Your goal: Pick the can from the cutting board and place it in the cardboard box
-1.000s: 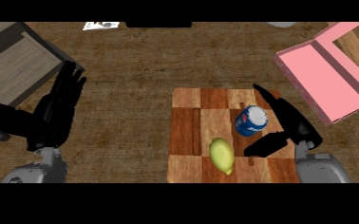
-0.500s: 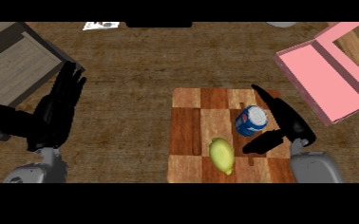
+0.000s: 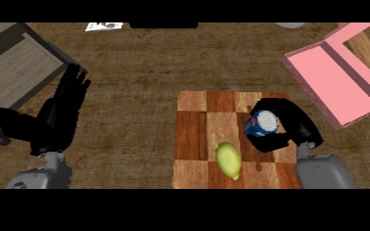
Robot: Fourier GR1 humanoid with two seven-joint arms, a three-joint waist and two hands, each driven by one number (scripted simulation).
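Head view has your can (image 3: 262, 124) sitting on the right side of the cutting board (image 3: 209, 108), blue body with a pale top, and your right hand (image 3: 289, 125) is curled round it from the far and right sides, so it's grasping the can. I'd say you're at the grip-and-lift step; nothing shows it off the board yet.

To do this bit well, I'd make sure the fingers wrap the body of the can rather than just the rim, then lift straight up before swinging left, so you don't drag it across the board or clip the yellow-green fruit (image 3: 229, 160) lying just toward you from the can. The pink box (image 3: 325, 80) is off to the right and further away on the bench (image 3: 145, 68); I don't take it for the target, since it looks pink rather than cardboard.

The can looks tilted: its long axis leans, with the pale top facing up and a bit away and to the right. Keep that in mind when you set it down.

Your left hand (image 3: 61, 112) is resting open at the left edge, fingers straight, holding nothing.
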